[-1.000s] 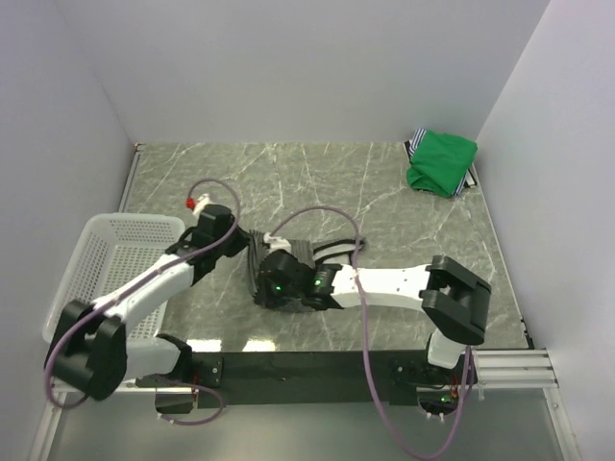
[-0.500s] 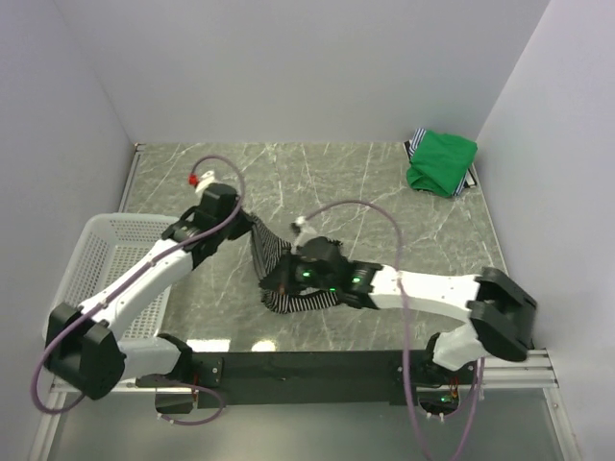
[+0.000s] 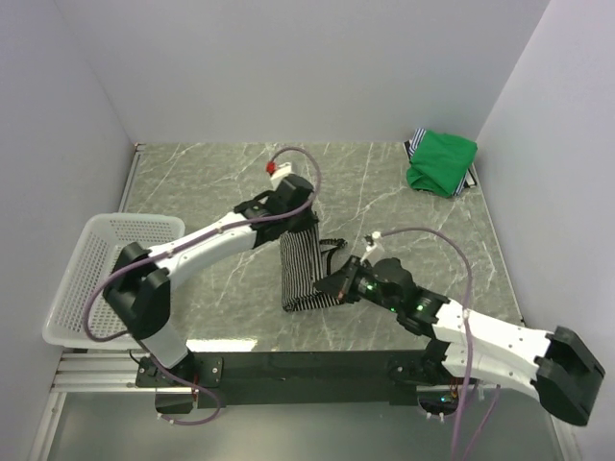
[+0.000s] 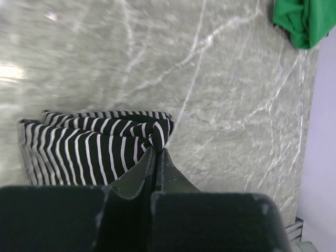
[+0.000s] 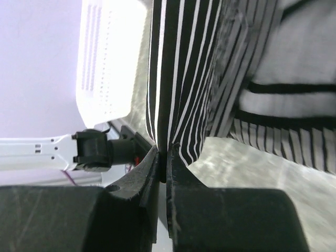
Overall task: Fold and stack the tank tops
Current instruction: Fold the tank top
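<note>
Right gripper (image 3: 336, 286) sits at 6 o'clock of table centre, nearest the bases. Its jaws are clenched on a pinch of the striped tank top (image 3: 306, 269). The right wrist view confirms it: the fingertips (image 5: 156, 157) are pressed together with a striped fold (image 5: 184, 79) coming straight out of them.

The striped top sits mid-table on the marble table (image 3: 221, 182). It's a narrow folded strip running 6 to 12 o'clock, strung between the two grippers. The near end fans a bit wider, with a dark-edged strap loop sticking out at 3 o'clock. Can't tell how much of it is lifted versus resting on the table.

Left gripper (image 3: 300, 229) is at the strip's 12 o'clock end, jaws clamped on that edge. In the left wrist view the gripper (image 4: 156, 152) is closed to a point right on the bunched stripes (image 4: 94, 147). The cloth lies in layered folds toward 9 o'clock of the tips.

White mesh basket (image 3: 72, 279) is at 9 o'clock on the table's left edge, well apart from the top. It also shows as a bright blur in the right wrist view (image 5: 107, 63).

Green tank top (image 3: 442, 161) is bunched in the far right corner at 1 o'clock, well clear of both grippers. It's visible at the top right in the left wrist view (image 4: 302, 21). A bit of striped fabric (image 3: 415, 146) peeks out under its edges.
</note>
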Controlling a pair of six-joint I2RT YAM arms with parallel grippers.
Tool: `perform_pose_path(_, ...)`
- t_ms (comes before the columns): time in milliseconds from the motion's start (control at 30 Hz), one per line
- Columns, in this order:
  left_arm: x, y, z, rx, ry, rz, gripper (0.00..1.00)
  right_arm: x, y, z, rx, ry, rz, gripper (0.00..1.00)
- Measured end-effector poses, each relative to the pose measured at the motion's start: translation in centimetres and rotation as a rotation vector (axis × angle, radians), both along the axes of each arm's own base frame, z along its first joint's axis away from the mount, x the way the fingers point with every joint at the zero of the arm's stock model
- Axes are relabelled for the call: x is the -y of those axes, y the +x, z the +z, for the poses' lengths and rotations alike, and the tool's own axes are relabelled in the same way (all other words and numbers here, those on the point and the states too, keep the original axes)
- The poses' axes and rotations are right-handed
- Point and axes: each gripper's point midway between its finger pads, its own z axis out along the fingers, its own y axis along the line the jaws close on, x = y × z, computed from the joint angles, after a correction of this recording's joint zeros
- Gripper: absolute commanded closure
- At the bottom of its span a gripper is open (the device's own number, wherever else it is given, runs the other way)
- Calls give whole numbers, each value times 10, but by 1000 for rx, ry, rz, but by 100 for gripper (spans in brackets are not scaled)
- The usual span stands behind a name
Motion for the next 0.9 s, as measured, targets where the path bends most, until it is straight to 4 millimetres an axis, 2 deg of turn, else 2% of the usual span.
perform_pose_path(200,46,-3,-19,-28,11,-61,99,39,-3,-19,-38,-25,-112,97)
perform_pose_path(300,64,-2,-28,-39,11,-82,99,56,-2,-28,-55,-60,-170,89)
perform_pose_path(367,74,-1,-38,-54,10,-91,99,67,-3,-35,-67,-91,-206,79)
perform_pose_path(400,78,-1,-43,-62,10,-96,97,72,-3,-38,-72,-107,-223,75)
perform_pose_path(433,83,0,-48,-69,10,-103,94,76,-3,-41,-76,-123,-235,65)
perform_pose_path(467,87,2,-54,-72,10,-106,83,80,-4,-45,-86,-141,-244,60)
perform_pose_path(533,93,8,-63,-69,4,-111,71,87,-7,-54,-103,-183,-252,50)
perform_pose_path(600,98,11,-67,-61,-9,-121,59,94,-10,-62,-121,-229,-264,46)
perform_pose_path(700,103,19,-59,-26,-37,-137,52,106,-13,-70,-140,-295,-288,42)
perform_pose_path(767,107,23,-49,9,-56,-145,51,113,-12,-67,-133,-321,-309,42)
perform_pose_path(833,105,24,-37,37,-66,-149,52,117,-10,-60,-118,-337,-324,42)
perform_pose_path(900,96,22,-19,66,-79,-144,58,118,-5,-46,-89,-341,-334,42)
